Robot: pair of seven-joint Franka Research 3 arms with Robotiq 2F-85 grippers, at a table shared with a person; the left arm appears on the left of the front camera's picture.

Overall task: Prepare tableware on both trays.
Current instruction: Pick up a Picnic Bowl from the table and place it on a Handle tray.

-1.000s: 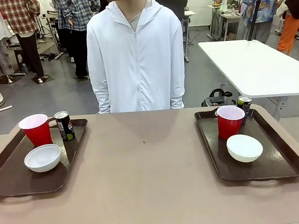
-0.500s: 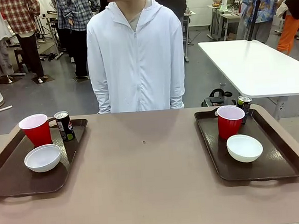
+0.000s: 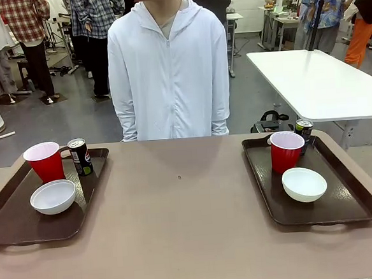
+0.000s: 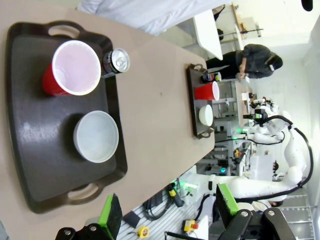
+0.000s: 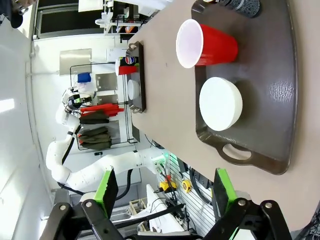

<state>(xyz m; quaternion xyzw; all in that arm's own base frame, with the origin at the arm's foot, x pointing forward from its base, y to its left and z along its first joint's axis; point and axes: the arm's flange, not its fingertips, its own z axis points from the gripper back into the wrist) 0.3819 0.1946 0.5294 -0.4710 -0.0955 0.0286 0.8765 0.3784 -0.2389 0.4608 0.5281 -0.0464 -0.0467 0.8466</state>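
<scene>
The left brown tray (image 3: 13, 222) carries a red cup (image 3: 44, 161), a dark can (image 3: 80, 156) and a white bowl (image 3: 53, 197). On the right tray (image 3: 343, 199) stand a red cup (image 3: 286, 150), a can (image 3: 303, 130) behind it and a white bowl (image 3: 304, 184). My left gripper (image 4: 167, 212) hangs open, off the table's near edge beside its tray (image 4: 30, 150), with cup (image 4: 72, 67), can (image 4: 116, 61) and bowl (image 4: 96, 136) in sight. My right gripper (image 5: 162, 190) is open too, off the near edge by its tray (image 5: 272, 100), cup (image 5: 205, 44) and bowl (image 5: 221, 103).
A person in a white hooded jacket (image 3: 168, 70) stands at the far side of the tan table (image 3: 186, 229), arms down. A white table (image 3: 316, 82) stands behind at the right. Other people move in the background.
</scene>
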